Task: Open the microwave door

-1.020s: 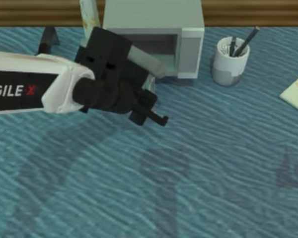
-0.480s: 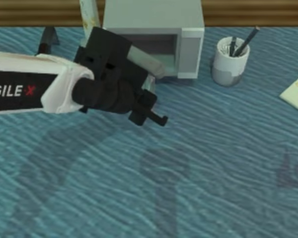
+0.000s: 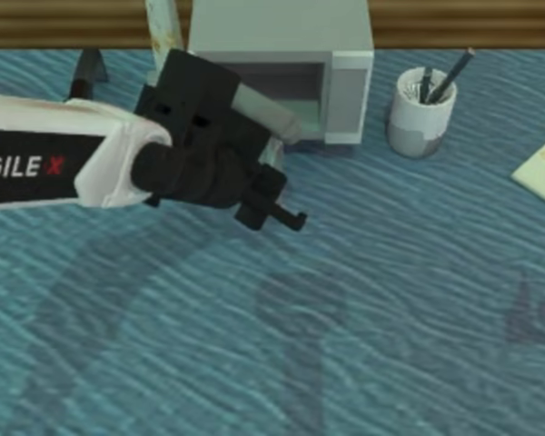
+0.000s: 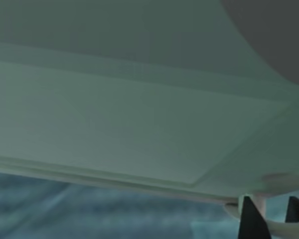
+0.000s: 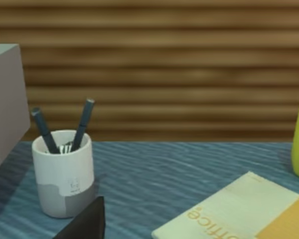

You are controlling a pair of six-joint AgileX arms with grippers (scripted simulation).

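Pale grey microwave door point(image 3: 271, 113) is held ajar, its handle clamped by the left gripper point(image 4: 269, 219).

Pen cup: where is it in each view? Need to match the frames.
Top view: the pen cup stands right of the microwave, near the table's far edge.
Left wrist view: not in it; the microwave door fills the picture.
Right wrist view: the cup stands beside the microwave's side wall.
Shared landmark: the microwave.
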